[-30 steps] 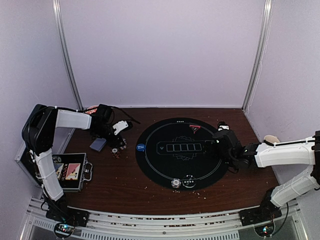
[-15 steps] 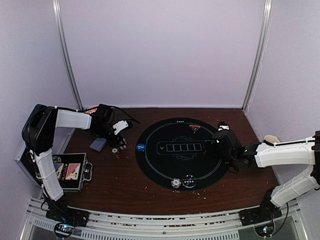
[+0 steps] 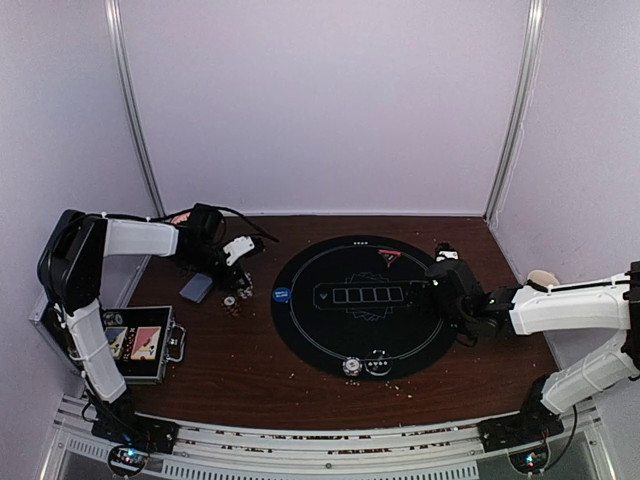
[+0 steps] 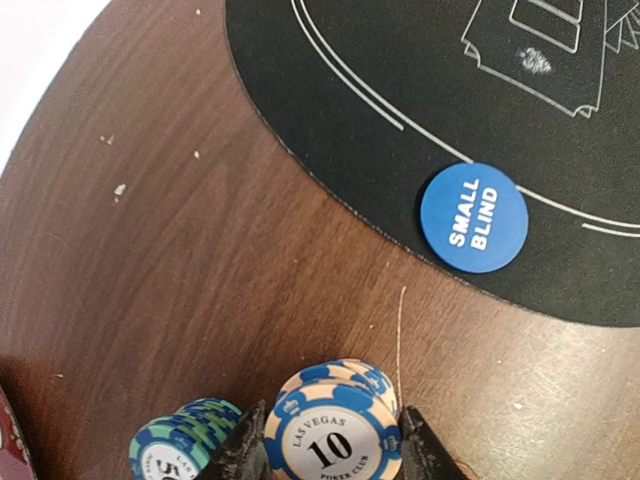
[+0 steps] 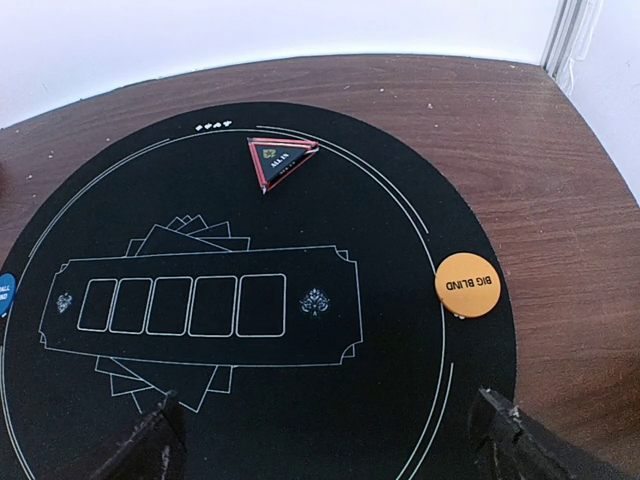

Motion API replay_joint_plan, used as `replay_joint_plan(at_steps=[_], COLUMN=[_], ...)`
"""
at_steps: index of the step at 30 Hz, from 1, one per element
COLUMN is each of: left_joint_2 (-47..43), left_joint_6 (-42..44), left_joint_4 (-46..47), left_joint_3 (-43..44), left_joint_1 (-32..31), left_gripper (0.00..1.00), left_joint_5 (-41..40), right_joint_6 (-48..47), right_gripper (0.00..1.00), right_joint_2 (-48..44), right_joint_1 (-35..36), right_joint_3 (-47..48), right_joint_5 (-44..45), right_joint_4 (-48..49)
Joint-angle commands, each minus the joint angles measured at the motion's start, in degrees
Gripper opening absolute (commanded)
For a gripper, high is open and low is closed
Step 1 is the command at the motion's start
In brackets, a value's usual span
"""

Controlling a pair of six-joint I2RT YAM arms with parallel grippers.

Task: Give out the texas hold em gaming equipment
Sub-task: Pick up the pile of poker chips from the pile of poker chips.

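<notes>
Your left pincer (image 4: pixel 332 425) is pinched tight on a white-and-blue chip (image 4: pixel 330 447) marked 10, a dark finger pressed to each side of its rim, low over the brown table (image 4: pixel 180 250). A second chip (image 4: pixel 348 374) in the same colours peeks out just beyond the pinched one. A teal chip stack (image 4: pixel 185 442) stands just beside the pincer's left finger. Ahead of the pincer and to its right, the blue button (image 4: pixel 473 217) reading SMALL BLIND lies just inside the edge of the black mat (image 4: pixel 350 90). Your right pincer (image 5: pixel 330 425) is spread wide with nothing between its fingers, hanging over the same mat, with the printed row of five card boxes just ahead of it. The orange button (image 5: pixel 467 285), marked BIG BLIND, lies ahead and to that pincer's right, near the mat's rim. The red-triangle button (image 5: pixel 282 160) sits farther ahead on the mat's far side, well apart from the fingers. From above, the grey-blue cards (image 3: pixel 196 289) lie near the left pincer on its side away from the mat. The silvery button (image 3: pixel 352 367) rests at the mat's near edge, between the two pincers and well apart from both. The black case (image 3: pixel 140 343) lies open well behind the left pincer, toward that arm's base.
</notes>
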Motion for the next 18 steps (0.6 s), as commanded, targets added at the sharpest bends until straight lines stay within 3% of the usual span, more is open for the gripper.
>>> replay_joint_plan(at_steps=[1, 8, 18], left_joint_2=[-3.42, -2.63, 7.94], left_joint_6=[-0.31, -1.61, -5.52], left_joint_4=[0.36, 0.29, -1.34], left_joint_3=[0.6, 4.35, 16.08], left_joint_1=[0.5, -1.7, -6.5], left_gripper=[0.31, 0.31, 0.31], left_joint_5=[2.28, 2.79, -0.03], right_joint_6=[-0.41, -0.32, -0.4], right_gripper=[1.0, 1.0, 1.0], right_joint_2=[-0.43, -0.25, 0.02], right_joint_1=[0.34, 0.37, 0.32], right_joint_3=[0.28, 0.29, 0.36], right_joint_5=[0.1, 0.43, 0.86], right_joint_4=[0.59, 0.57, 0.46])
